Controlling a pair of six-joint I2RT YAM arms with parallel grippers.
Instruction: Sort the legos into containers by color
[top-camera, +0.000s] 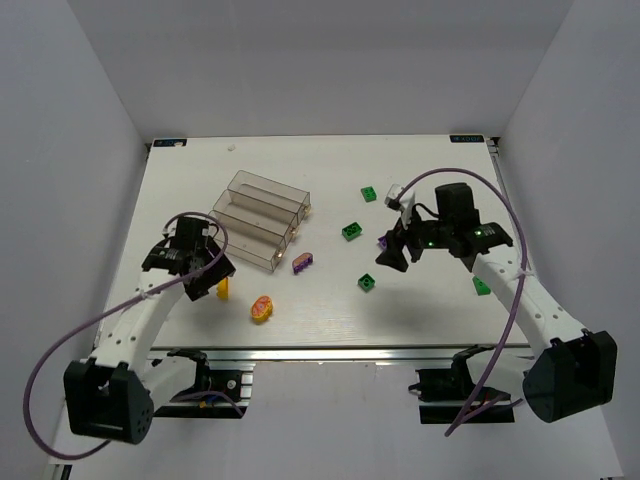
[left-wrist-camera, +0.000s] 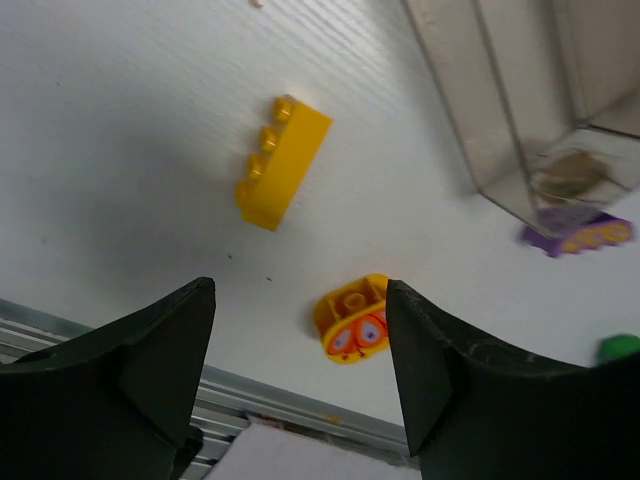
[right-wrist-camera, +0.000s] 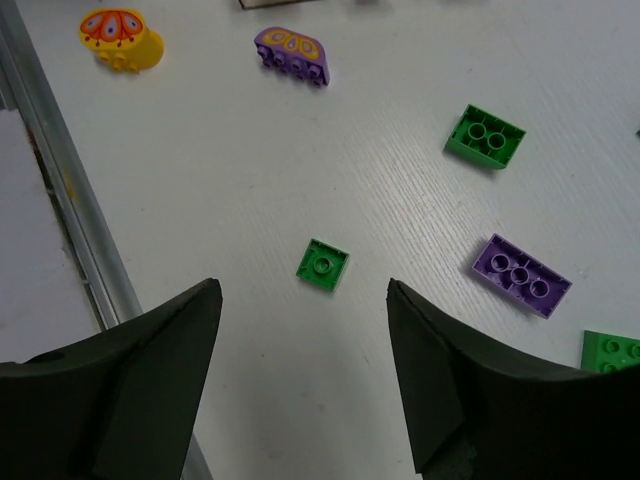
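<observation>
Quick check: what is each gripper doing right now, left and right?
Left gripper: open, holding nothing.
Right gripper: open, holding nothing.

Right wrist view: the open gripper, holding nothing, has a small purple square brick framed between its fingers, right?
No: the right wrist view shows that small square brick is green, not purple; a purple brick lies apart from it. The right gripper is open and empty.
</observation>
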